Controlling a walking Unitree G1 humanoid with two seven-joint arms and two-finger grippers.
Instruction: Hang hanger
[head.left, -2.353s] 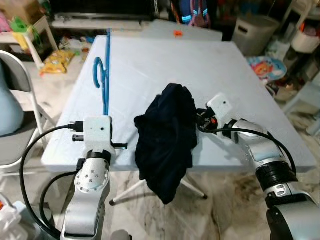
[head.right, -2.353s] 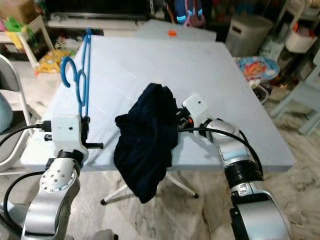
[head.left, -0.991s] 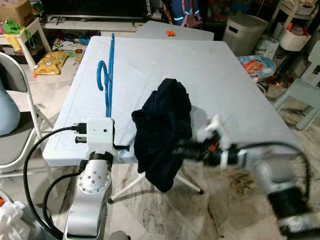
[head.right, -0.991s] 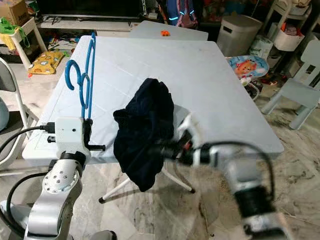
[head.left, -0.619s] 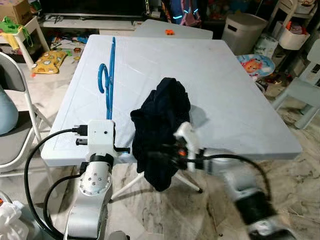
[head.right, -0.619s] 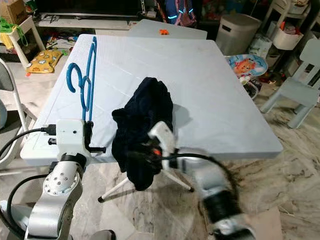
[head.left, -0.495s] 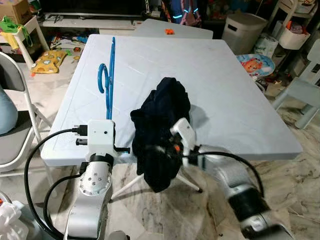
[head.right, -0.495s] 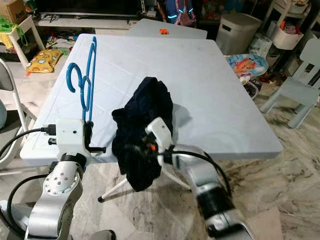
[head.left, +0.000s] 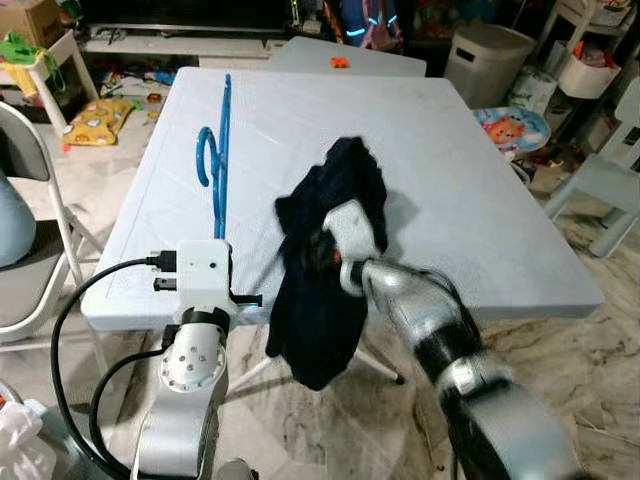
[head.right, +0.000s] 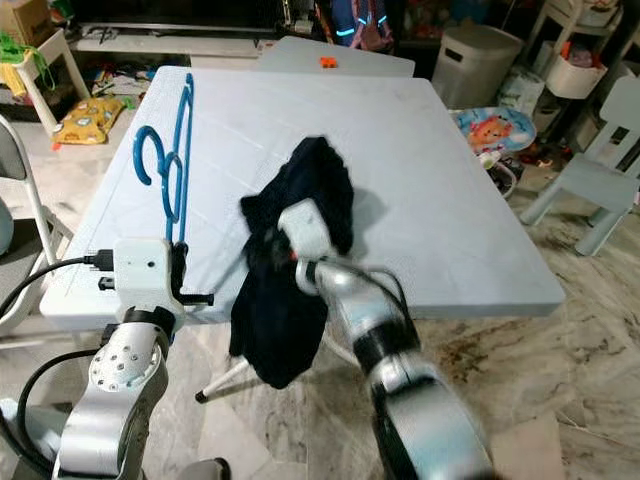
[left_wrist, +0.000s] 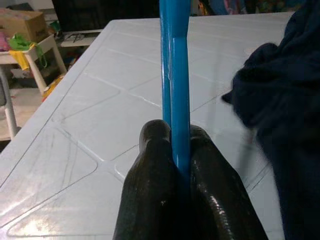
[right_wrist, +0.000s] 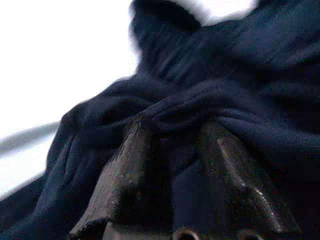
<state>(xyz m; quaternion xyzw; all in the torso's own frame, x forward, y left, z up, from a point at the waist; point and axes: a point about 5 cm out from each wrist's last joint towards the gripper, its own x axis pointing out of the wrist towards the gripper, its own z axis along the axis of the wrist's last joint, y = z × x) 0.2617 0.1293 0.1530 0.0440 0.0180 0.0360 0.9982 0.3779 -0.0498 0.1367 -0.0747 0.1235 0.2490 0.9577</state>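
Blue hanger (head.left: 217, 150) stands on edge over the white table (head.left: 470, 190), its long axis running away from the robot, hook curling left. The left gripper (left_wrist: 172, 150) pinches its near end between closed fingers at the table's front edge. The right gripper (right_wrist: 172, 145), fingers slightly parted, is clamped on a fold of the dark navy garment (head.left: 320, 290), which drapes over the front edge. No writing is legible.

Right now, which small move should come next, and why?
Probably lift the dark garment clear of the table edge: the right gripper is pinching a fold while much cloth hangs over it, and the left gripper holds the blue hanger beside.
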